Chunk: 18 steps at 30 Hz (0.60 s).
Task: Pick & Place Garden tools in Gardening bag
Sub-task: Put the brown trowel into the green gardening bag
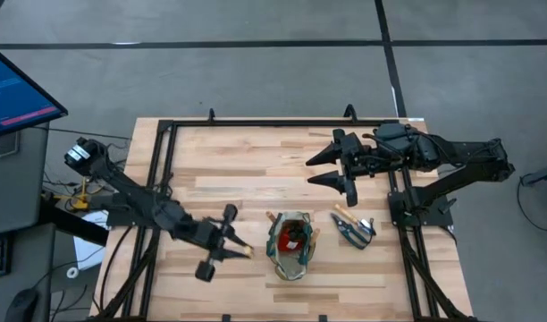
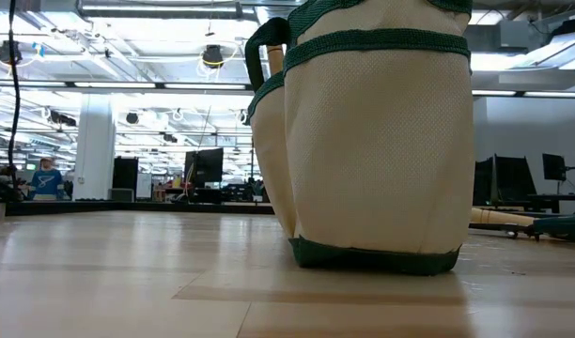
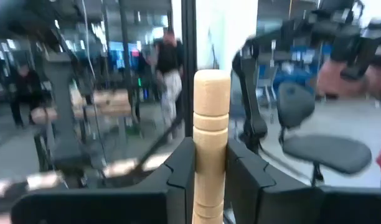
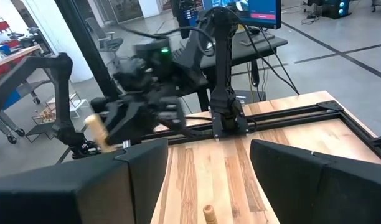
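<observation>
Holding a wooden tool handle (image 3: 211,149) tight, the left gripper (image 1: 227,243) has its two dark fingers (image 3: 181,174) pressed on both sides of the pale stick. The handle stands up between the jaws, and its round end sticks out past them. From above, this gripper sits just to the left of the gardening bag (image 1: 290,244), and the pale handle end points toward the bag.

The tool could slip, because the jaws hold only a smooth, thin stick. It could also bump the bag's edge and tip the bag over, since the bag is soft and light-looking. If the tool goes in crooked, it might catch on the tools already standing in the bag, where a red thing (image 1: 291,236) also shows.

The right gripper (image 1: 331,166) waits well away from the bag, up and to the right of it, with its jaws wide apart and nothing in them. The pruning shears (image 1: 354,227) lie on the table (image 1: 256,152) just to the right of the bag, not yet picked up.
</observation>
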Each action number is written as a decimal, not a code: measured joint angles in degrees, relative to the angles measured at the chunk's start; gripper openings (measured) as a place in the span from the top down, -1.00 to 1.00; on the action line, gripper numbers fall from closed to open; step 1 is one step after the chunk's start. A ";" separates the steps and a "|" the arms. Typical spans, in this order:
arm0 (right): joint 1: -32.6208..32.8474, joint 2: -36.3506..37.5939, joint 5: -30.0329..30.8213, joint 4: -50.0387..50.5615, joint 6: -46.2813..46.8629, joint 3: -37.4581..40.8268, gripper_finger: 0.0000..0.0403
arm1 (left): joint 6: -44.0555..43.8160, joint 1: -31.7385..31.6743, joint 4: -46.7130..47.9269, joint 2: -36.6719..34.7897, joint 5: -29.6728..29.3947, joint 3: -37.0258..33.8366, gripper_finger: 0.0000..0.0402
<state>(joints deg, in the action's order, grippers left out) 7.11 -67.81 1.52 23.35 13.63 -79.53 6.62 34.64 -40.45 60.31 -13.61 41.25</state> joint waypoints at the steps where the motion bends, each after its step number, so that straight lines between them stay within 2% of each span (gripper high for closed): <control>1: 0.00 0.00 0.02 0.04 0.00 0.00 -0.10 | 0.15 -0.75 -2.64 -1.02 0.52 -2.20 0.70; 6: -0.02 0.00 0.01 0.16 -0.02 0.00 -0.10 | -0.33 -4.07 -12.17 -2.69 2.09 -11.48 0.70; 10: -0.02 0.00 0.02 0.17 0.00 0.00 -0.10 | -0.84 -6.34 -17.27 -2.04 4.47 -15.45 0.70; 18: -0.02 0.00 0.04 0.00 0.78 0.00 -0.10 | -0.87 -13.86 -24.89 3.54 15.73 -18.72 0.70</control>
<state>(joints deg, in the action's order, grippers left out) 7.09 -67.81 1.56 23.35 14.41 -79.53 5.75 20.78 -65.34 63.85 2.12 22.52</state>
